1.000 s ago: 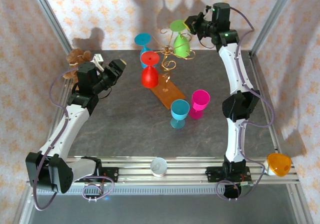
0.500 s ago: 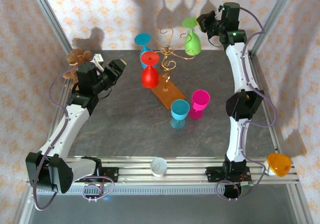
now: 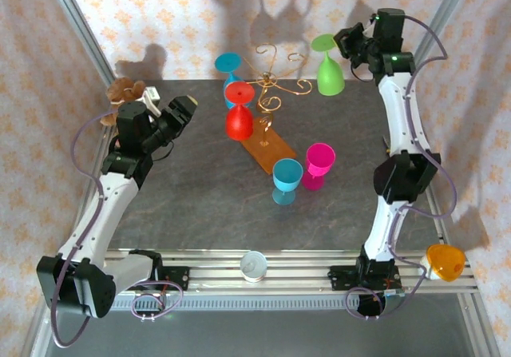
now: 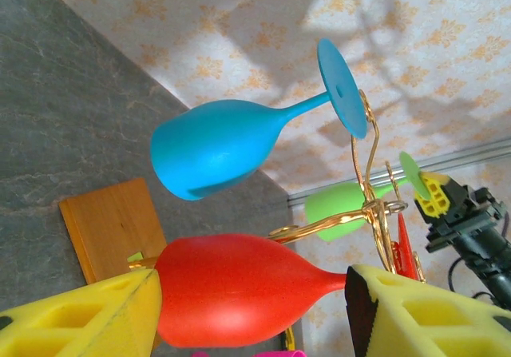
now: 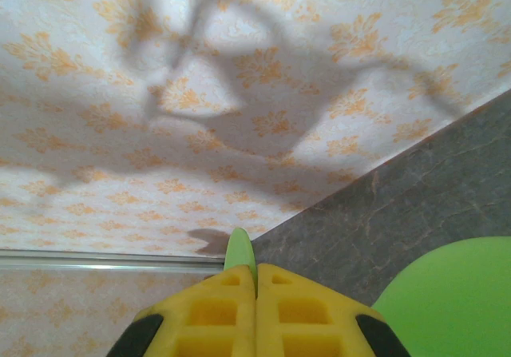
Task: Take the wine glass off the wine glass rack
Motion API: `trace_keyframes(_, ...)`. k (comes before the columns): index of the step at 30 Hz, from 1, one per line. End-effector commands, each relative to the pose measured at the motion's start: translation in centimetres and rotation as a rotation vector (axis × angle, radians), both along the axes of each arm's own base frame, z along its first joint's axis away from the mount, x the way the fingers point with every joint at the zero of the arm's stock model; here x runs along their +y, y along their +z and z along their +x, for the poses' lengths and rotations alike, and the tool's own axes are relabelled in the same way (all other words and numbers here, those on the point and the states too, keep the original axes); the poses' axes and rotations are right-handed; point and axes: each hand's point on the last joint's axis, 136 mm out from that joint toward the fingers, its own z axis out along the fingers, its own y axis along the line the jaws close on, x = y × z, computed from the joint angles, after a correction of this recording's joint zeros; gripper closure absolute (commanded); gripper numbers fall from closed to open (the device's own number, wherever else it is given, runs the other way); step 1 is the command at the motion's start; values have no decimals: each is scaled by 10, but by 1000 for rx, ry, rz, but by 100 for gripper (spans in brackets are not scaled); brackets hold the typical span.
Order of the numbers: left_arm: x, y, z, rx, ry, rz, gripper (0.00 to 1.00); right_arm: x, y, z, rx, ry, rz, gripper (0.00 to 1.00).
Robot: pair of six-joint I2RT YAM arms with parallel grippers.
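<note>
Right jaws pinch the green wine glass by its foot, upper right of the top view, apart from the wine glass rack. Next: move slowly, avoid the gold curls, lower onto bare table. Left jaws spread, empty.

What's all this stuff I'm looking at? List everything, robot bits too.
wine glass rack: one, gold wire, brown wooden base, back middle
red wine glass: one, red, hanging on rack
hanging blue wine glass: one, blue, on rack's far side
standing blue wine glass: one, blue, upright by base's near end
pink wine glass: one, pink, upright beside it
green wine glass: one, green, upside down, right of rack
plush toy: one, brown, back left
orange object: one, orange, near right corner
round white object: one, white, on front rail
left gripper: one, yellow pads, open, facing red glass
right gripper: one, yellow pads, shut on green glass's foot
</note>
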Motion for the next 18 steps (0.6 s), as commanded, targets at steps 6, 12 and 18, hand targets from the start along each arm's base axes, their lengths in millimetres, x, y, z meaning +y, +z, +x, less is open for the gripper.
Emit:
trace_keyframes(6, 9, -6, -12, 65, 4, 79, 38, -24, 45, -74, -101, -39, -136, 100)
trace_keyframes(12, 6, -12, -19, 107, -19, 78, 39, -17, 54, -137, -148, 19, -180, 100)
trace_keyframes(18, 8, -17, -37, 108, -19, 100, 39, 0, 43, -196, -134, 126, -204, 100)
